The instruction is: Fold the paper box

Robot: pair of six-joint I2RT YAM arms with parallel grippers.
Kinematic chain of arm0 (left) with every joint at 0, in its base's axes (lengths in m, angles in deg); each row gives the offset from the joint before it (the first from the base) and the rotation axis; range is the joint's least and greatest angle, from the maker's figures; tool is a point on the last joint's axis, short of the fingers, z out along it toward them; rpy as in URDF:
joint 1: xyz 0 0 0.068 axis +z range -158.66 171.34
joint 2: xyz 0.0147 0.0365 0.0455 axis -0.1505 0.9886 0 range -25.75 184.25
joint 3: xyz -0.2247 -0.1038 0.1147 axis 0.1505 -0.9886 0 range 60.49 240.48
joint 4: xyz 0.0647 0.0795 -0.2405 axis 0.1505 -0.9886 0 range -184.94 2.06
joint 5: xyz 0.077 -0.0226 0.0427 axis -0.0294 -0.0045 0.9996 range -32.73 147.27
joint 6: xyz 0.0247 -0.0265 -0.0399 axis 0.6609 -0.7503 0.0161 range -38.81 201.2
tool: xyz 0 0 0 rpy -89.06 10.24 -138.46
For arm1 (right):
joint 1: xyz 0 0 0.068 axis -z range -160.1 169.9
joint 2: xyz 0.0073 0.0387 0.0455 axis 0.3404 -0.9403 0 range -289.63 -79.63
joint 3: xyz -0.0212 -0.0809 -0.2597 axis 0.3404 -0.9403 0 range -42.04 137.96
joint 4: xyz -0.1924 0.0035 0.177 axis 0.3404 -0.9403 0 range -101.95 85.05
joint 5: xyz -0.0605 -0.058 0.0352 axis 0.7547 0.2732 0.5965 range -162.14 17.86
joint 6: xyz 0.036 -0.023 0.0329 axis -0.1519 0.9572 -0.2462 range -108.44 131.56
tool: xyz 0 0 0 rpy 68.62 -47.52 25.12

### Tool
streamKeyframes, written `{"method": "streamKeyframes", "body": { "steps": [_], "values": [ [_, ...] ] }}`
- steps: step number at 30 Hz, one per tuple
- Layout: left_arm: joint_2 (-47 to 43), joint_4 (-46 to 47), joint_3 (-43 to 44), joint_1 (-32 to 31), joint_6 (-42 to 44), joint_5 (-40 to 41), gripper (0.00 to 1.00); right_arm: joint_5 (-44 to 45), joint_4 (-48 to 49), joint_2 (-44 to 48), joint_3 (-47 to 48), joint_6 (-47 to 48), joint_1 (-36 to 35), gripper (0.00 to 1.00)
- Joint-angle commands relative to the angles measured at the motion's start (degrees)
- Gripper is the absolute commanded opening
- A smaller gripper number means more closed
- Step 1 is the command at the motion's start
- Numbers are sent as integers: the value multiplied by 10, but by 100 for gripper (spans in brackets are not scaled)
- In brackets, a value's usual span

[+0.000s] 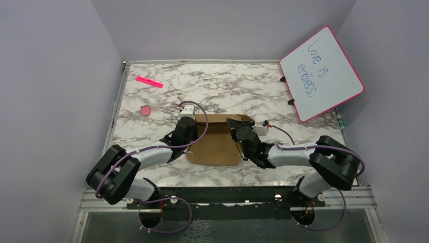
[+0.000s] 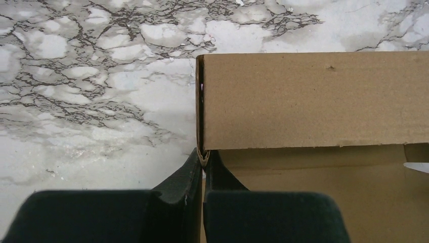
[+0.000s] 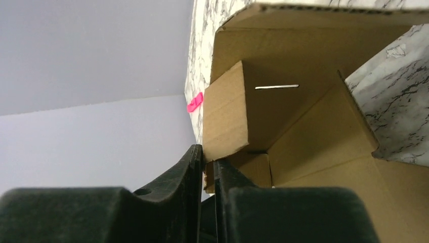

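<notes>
While both arms were on it, the paper box (image 1: 217, 144) sat mid-table toward the near edge, right between the two wrists. It was plain brown cardboard, matte, no print anywhere, and only half shaped: a flat base, a long panel stood up along the far side, and shorter flaps raised at the ends. The right wrist view showed the corrugated cut edge along the top and a thin straight slit (image 3: 276, 86) in one inner panel.

The left gripper (image 2: 203, 159) had its black fingers squeezed almost together, pinching the thin cardboard edge at the box's left corner. Same deal with the right gripper (image 3: 208, 158): jaws nearly closed on the bottom edge of a folded flap.

The table (image 1: 217, 86) had a white marble look with grey veins. A pink-framed whiteboard (image 1: 322, 73) leaned in the far right corner, with blue handwriting that seemed to read "Love is endless." A pink marker (image 1: 149, 81) lay at the far left, and a small pink block (image 1: 145, 110) sat a bit nearer, well apart from the box.
</notes>
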Motion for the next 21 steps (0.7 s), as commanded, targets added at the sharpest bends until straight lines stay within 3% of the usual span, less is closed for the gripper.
{"method": "streamKeyframes", "body": {
  "steps": [1,9,15,21],
  "values": [
    [17,7,20,-10,-21,57,0,-17,17,-16,-13,-44,1,14],
    [39,25,21,-28,-99,205,1,-51,0,-15,-21,-79,-2,6],
    [61,75,23,-37,-101,243,24,-66,-22,-12,-21,-96,-5,6],
    [95,127,25,-44,-87,264,36,-77,-20,-11,-25,-102,-5,6]
  ]
}}
